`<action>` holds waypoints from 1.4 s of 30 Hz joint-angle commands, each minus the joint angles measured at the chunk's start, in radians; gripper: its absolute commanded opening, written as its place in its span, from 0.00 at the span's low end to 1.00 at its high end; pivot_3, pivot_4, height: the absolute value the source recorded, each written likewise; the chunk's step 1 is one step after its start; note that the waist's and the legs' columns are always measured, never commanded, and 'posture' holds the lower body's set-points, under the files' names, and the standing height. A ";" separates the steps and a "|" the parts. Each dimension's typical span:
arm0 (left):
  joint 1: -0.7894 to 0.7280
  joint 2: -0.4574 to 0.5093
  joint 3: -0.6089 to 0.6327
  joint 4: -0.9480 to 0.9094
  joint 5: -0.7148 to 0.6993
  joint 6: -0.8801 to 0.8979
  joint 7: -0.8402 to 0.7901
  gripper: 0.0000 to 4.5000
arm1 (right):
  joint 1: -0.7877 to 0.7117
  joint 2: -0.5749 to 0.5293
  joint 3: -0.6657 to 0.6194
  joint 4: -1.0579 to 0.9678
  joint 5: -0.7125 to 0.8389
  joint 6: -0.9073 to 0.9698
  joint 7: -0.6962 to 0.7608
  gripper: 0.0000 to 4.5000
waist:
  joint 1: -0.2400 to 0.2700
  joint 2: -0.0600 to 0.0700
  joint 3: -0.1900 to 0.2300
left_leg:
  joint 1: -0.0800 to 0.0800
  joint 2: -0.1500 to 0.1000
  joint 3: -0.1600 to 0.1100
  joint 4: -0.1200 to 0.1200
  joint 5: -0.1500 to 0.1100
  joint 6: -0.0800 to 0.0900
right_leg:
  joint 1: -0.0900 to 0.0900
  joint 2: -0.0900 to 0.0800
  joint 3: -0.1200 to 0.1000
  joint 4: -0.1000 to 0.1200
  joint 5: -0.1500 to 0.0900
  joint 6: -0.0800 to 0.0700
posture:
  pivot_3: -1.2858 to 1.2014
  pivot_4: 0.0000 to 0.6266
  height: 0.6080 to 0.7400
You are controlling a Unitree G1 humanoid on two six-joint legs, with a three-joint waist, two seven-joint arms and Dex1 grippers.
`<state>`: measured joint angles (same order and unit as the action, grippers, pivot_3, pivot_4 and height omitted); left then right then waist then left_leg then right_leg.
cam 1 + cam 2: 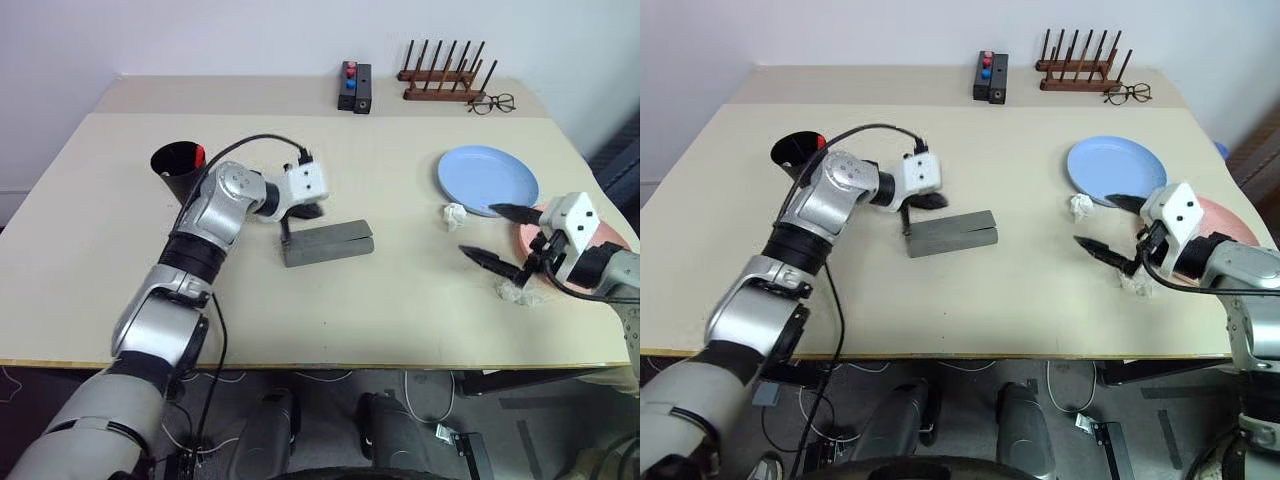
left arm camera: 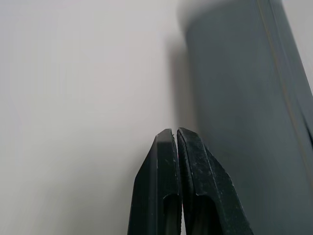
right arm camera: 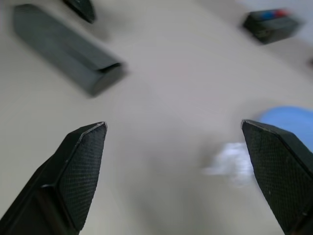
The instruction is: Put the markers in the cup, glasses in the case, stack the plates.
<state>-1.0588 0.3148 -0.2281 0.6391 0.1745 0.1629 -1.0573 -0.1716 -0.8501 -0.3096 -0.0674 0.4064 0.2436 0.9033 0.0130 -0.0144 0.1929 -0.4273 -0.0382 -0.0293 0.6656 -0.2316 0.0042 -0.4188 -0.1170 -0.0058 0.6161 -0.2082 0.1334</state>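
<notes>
Taking the closed grey case (image 1: 328, 243) as landmark: the left gripper (image 1: 310, 211) hangs just behind it, fingers clenched on nothing. Well right, the right gripper (image 1: 497, 236) gapes empty between two crumpled paper scraps (image 1: 455, 215), pink plate (image 1: 608, 232) beside, blue plate (image 1: 487, 178) beyond. Behind-left stands the cup (image 1: 180, 170), red cap showing; farthest, knobbed block (image 1: 354, 87), wooden rack (image 1: 441, 77), wire eyeglasses (image 1: 491, 103).

On your bench (image 1: 330, 310), the cup (image 1: 176, 170) stands at the left with a marker (image 1: 199, 156) in it. The case (image 1: 328, 243) lies closed near the middle, to the right of the cup. The left claw (image 1: 312, 211) sits just behind the case, its fingers pressed together. To the right lies one plate (image 1: 486, 178); the second plate (image 1: 608, 231) lies to its right, nearer you, partly behind the right claw (image 1: 497, 236), which stands spread wide. A crumpled scrap (image 1: 455, 215) lies beside the first plate, another scrap (image 1: 517, 293) nearer you. Along the back edge you find a block (image 1: 354, 87), a rack (image 1: 440, 75) and eyeglasses (image 1: 491, 103).
</notes>
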 commanded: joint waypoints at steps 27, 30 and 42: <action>0.060 -0.141 -0.069 -0.235 -0.317 0.122 -0.228 0.99 | -0.169 -0.053 0.099 0.564 -0.220 -0.041 -0.063 1.00 | -0.004 0.002 -0.001 | 0.002 -0.001 0.002 -0.001 0.000 0.000 | 0.002 0.000 0.000 -0.001 0.000 0.000 | 0.52 0.24 1.00; 0.060 -0.133 -0.083 -0.239 -0.315 0.114 -0.248 0.99 | -0.195 -0.042 0.118 0.617 -0.234 -0.065 -0.061 1.00 | -0.003 0.002 -0.001 | 0.002 -0.001 0.002 -0.001 0.000 0.000 | 0.002 0.000 0.000 -0.001 0.000 -0.001 | 0.52 0.24 1.00; 0.050 -0.132 -0.093 -0.243 -0.318 0.104 -0.266 1.00 | -0.214 -0.032 0.129 0.658 -0.245 -0.059 -0.076 0.11 | -0.004 0.002 -0.001 | 0.002 -0.001 0.002 0.000 0.000 0.000 | 0.003 0.000 0.001 -0.002 0.000 -0.001 | 0.52 0.24 1.00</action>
<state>-0.9855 0.1860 -0.3227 0.4292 -0.1303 0.2867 -1.3167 -0.3778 -0.8796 -0.1737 0.5940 0.1680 0.1816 0.8296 0.0091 -0.0121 0.1919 -0.4251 -0.0396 -0.0278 0.6652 -0.2317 0.0044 -0.4159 -0.1166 -0.0053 0.6144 -0.2081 0.1329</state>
